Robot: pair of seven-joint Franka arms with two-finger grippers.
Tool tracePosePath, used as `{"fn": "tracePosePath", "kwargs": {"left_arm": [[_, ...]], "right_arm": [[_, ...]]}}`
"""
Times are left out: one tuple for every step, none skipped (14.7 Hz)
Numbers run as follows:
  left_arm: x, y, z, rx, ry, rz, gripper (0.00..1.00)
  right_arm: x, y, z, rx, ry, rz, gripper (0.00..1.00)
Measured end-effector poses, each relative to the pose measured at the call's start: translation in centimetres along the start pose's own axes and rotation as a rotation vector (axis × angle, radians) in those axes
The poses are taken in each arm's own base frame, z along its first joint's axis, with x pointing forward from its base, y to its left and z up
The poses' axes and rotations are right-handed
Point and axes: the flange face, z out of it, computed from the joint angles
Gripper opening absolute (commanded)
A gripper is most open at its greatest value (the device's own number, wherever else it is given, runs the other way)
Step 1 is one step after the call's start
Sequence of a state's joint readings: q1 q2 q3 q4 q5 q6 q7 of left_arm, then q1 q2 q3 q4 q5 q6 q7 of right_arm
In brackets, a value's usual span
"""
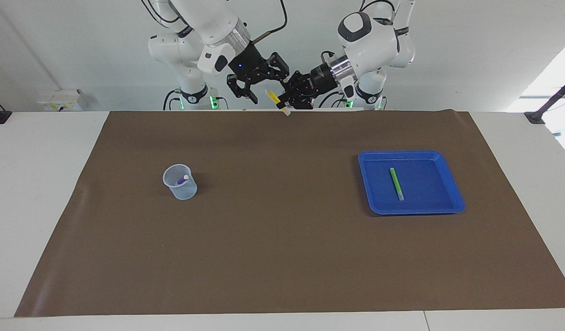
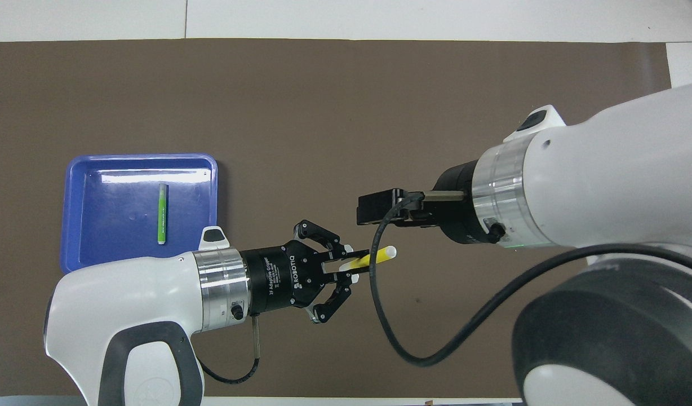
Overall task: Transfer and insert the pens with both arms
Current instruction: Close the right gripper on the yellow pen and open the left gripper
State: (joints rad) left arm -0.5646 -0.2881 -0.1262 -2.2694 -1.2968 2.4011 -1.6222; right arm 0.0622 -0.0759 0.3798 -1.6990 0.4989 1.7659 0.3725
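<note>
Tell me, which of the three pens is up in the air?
The yellow pen, pinched in the left gripper. The green pen lies in the blue tray; the purple pen stands in the cup.

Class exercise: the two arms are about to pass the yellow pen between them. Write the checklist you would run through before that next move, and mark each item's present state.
1. left gripper shut on the yellow pen: ok.
2. right gripper open to receive: ok.
3. Right gripper around the pen: cannot tell.
4. cup upright, holding the purple pen: ok.
5. green pen lying in the blue tray: ok.
</note>
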Motion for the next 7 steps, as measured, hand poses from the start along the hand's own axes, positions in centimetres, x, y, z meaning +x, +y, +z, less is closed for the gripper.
{"fn": "tracePosePath", "kwargs": {"left_arm": [[0.0, 0.0, 0.0, -0.001, 0.0, -0.002, 0.0], [0.0, 0.0, 0.0, -0.003, -0.001, -0.003, 0.0], [0.0, 0.1, -0.1, -0.004, -0.001, -0.004, 0.0], [0.0, 0.1, -0.1, -0.005, -0.001, -0.006, 0.0], [0.0, 0.1, -0.1, -0.007, -0.003, -0.009, 0.0], [0.0, 0.1, -0.1, -0.009, -0.006, -0.012, 0.0], [0.0, 0.1, -0.1, -0.01, -0.008, -0.015, 0.0]], "right_arm": [[-0.4, 0.0, 0.4, -0.007, -0.01, -0.002, 1.0], [-0.8, 0.0, 0.6, -0.015, -0.021, -0.004, 1.0], [-1.1, 0.0, 0.7, -0.02, -0.027, -0.005, 1.0], [-1.3, 0.0, 0.7, -0.022, -0.029, -0.005, 1.0], [-1.4, 0.0, 0.7, -0.024, -0.031, -0.006, 1.0], [-1.5, 0.0, 0.6, -0.026, -0.034, -0.006, 0.97], [-1.6, 0.0, 0.7, -0.027, -0.037, -0.006, 0.9]]}}
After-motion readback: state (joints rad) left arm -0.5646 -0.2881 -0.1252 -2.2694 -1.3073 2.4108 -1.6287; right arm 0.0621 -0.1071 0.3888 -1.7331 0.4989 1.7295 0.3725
